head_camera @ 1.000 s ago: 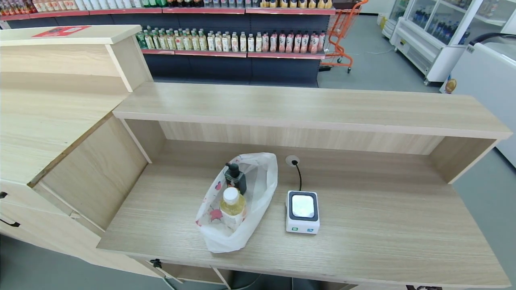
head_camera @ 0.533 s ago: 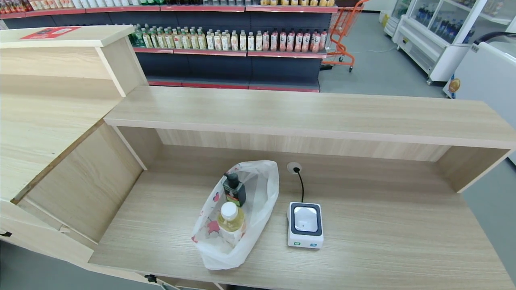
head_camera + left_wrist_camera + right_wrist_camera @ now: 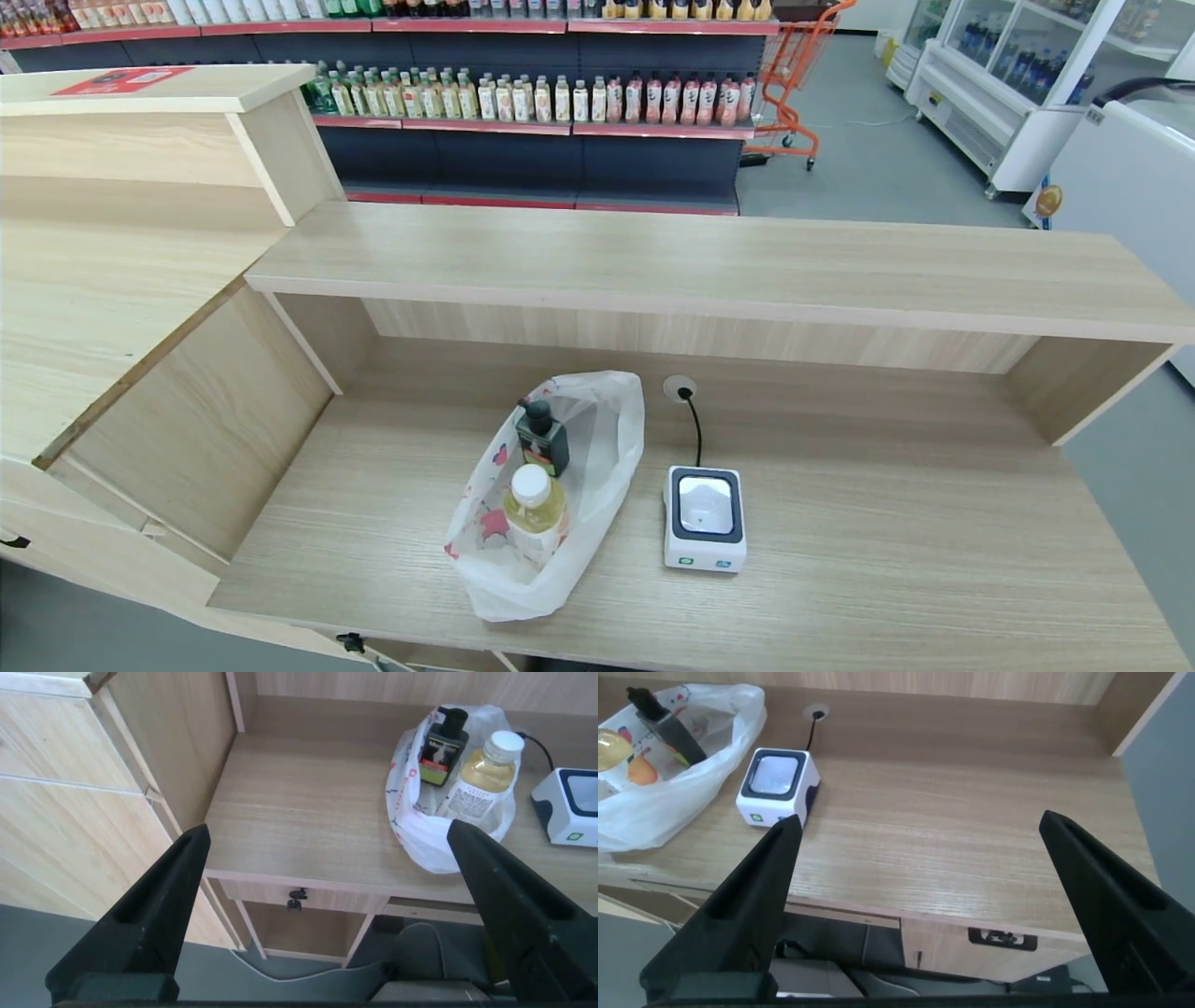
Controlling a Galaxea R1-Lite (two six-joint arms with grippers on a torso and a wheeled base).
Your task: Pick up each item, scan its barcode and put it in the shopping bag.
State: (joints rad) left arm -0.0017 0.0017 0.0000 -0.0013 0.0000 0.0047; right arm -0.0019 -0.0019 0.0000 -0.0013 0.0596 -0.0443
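Checkout worktop [image 3: 887, 541], read from left to right with the scanner [image 3: 705, 518] as reference.

Far left of the scanner: a tall wooden side cabinet [image 3: 112, 280] closes off that end of the worktop.

Left wrist view: the left end effector [image 3: 327, 833] is off the near edge of the worktop, left of the scanner, its two fingers wide apart.

Just left of the scanner, apart from it: the white shopping bag [image 3: 611, 439] stands open. In it are a dark pump bottle [image 3: 542, 439] at the end farther back than the scanner and a yellow drink bottle [image 3: 535, 504] with a white cap nearer the front. Both are upright, and the bag's walls rise around them.

Behind the scanner: a black cable [image 3: 695, 425] runs back to a round port [image 3: 680, 385]. A raised ledge [image 3: 709, 266] overhangs the rear of the worktop.

Right wrist view: the right end effector [image 3: 920, 823] is off the near edge, right of the scanner, fingers likewise spread.

Beyond the ledge: store shelves [image 3: 523, 98] of bottles, then an orange cart [image 3: 794, 84] and freezers [image 3: 1008, 84] farther right.
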